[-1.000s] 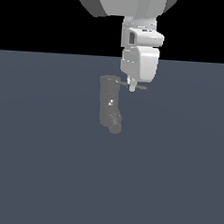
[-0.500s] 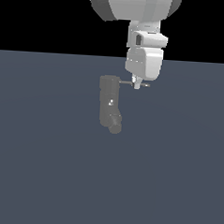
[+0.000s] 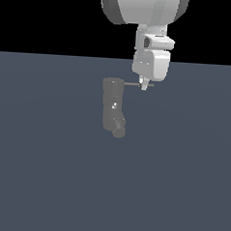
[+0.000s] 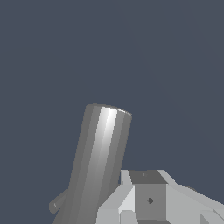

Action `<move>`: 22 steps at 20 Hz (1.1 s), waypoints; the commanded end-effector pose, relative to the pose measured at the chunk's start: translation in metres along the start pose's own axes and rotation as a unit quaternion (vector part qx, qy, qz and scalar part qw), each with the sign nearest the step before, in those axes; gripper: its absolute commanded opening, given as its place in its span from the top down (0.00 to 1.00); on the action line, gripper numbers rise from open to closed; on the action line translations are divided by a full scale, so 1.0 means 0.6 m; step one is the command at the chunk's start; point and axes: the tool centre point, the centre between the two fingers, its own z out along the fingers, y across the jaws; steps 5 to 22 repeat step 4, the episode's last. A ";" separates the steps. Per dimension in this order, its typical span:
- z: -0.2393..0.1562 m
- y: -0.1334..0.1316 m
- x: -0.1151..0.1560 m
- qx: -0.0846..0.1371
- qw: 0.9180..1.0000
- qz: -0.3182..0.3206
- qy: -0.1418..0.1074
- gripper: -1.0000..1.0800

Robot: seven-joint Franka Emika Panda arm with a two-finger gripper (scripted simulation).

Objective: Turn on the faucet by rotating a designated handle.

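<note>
The faucet (image 3: 112, 105) is a matte grey upright cylinder with a short round spout (image 3: 118, 132) at its lower end. The handle (image 3: 133, 83), a thin grey rod, projects from the cylinder's top toward the exterior view's right. My gripper (image 3: 144, 86) hangs under the white hand (image 3: 150, 64). Its narrow fingertips are together at the rod, near its outer end, and look in contact with it. In the wrist view the cylinder (image 4: 98, 157) stands right beside my fingers (image 4: 149, 199). A small grey stub (image 4: 57, 204) sticks out beside it.
The flat dark blue-grey floor (image 3: 45, 181) spreads all around the faucet. The large white arm (image 3: 143, 8) hangs from above, behind the faucet, toward the exterior view's right.
My gripper has shifted a little toward the exterior view's right. The rod now shows longer on that side. The cylinder has not moved.
</note>
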 end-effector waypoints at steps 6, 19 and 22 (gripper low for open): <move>0.000 -0.008 0.050 0.001 1.000 0.016 0.003 1.00; 0.000 -0.008 0.050 0.001 1.000 0.016 0.003 1.00; 0.000 -0.008 0.050 0.001 1.000 0.016 0.003 1.00</move>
